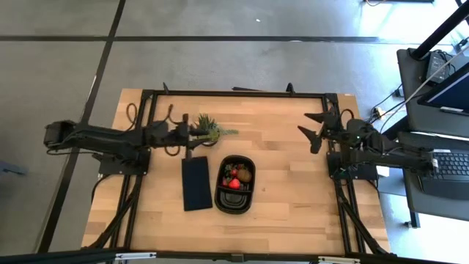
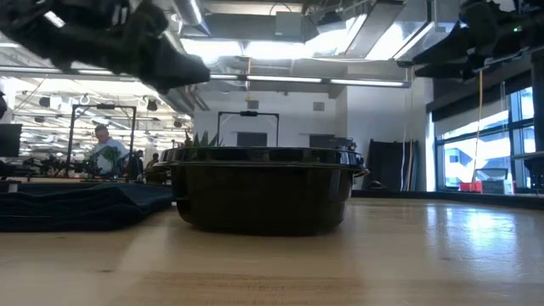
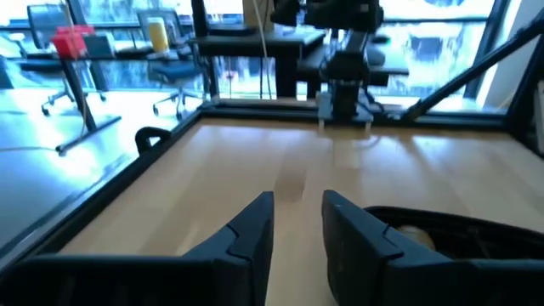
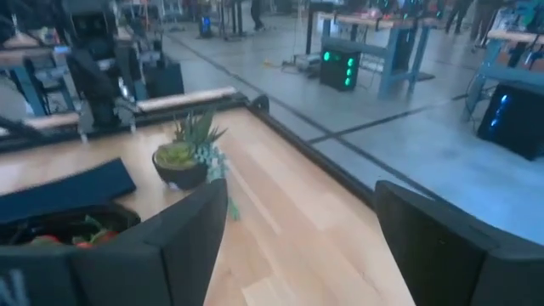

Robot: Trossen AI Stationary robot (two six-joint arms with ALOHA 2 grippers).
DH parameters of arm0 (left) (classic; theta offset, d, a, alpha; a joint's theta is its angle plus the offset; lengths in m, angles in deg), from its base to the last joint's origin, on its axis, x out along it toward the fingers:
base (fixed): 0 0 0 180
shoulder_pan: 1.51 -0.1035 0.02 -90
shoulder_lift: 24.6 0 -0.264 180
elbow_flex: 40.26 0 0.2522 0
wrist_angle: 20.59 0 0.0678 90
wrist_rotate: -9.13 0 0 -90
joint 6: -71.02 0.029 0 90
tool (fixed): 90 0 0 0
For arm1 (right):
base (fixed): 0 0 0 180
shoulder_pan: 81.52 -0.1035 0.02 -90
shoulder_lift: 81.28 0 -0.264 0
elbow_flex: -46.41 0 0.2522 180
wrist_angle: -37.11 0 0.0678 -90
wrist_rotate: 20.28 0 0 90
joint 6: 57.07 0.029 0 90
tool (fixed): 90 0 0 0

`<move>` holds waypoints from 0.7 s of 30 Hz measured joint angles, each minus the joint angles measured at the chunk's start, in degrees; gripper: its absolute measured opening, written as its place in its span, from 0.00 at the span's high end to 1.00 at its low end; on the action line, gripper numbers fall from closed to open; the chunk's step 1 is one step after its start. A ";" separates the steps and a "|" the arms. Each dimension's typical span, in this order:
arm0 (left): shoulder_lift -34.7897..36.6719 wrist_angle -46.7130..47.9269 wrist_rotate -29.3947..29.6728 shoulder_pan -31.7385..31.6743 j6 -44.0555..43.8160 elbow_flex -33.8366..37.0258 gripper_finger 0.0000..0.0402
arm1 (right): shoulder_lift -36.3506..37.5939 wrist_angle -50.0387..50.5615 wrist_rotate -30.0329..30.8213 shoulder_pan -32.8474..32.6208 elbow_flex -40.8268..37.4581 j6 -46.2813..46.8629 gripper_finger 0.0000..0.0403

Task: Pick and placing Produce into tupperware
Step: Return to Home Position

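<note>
**Black container (image 1: 234, 204) loaded with fruit (image 1: 236, 178); both arms stand off to the sides**

Wooden surface (image 1: 293, 198): three items are on it.

1. The container sits near the middle of the surface. In the low view it rests flat and level.
2. The fruit lies inside the container, gathered at the end nearer the plant (image 1: 209, 128). Red strawberries (image 1: 233, 183) and one brown fruit (image 1: 245, 174) are touching one another. Smaller dark pieces beside them are too small to identify. The other end of the container is bare.
3. A flat dark panel (image 1: 196, 183) lies just beside the container on the left arm's side, with its long edge parallel to the container's.
4. The potted plant stands beyond the panel, apart from the container.

Left end effector (image 1: 193, 133): it hangs just beside the plant, on the side toward its own arm. The left wrist view shows its fingers (image 3: 255, 234) parted by a narrow gap. Nothing is held between them, and bare wood shows through the gap.

Right end effector (image 1: 305, 123): it is over the right side of the surface, well apart from the container. Its fingers (image 4: 195, 234) are spread wide with nothing between them. The right wrist view looks past them to the plant, the panel and the container.

Room behind: a person (image 2: 106, 153) is visible in the low view, far beyond the surface.
</note>
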 joint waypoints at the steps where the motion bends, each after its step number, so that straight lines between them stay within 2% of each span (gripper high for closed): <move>1: 1.34 -1.31 0.00 0.00 -0.25 1.59 0.77 | 0.94 0.19 0.02 0.09 0.01 0.02 0.26; 7: 7.44 -5.57 0.06 0.00 -1.56 8.25 0.80 | 6.74 6.86 0.86 0.07 -0.01 1.45 0.26; 14: 11.37 -5.64 0.07 0.00 -1.53 11.30 0.83 | 16.04 5.38 1.51 0.07 -5.37 1.48 0.26; 21: 15.29 -5.89 0.15 0.04 -0.55 14.27 0.86 | 15.72 3.79 1.56 0.07 -7.69 1.12 0.26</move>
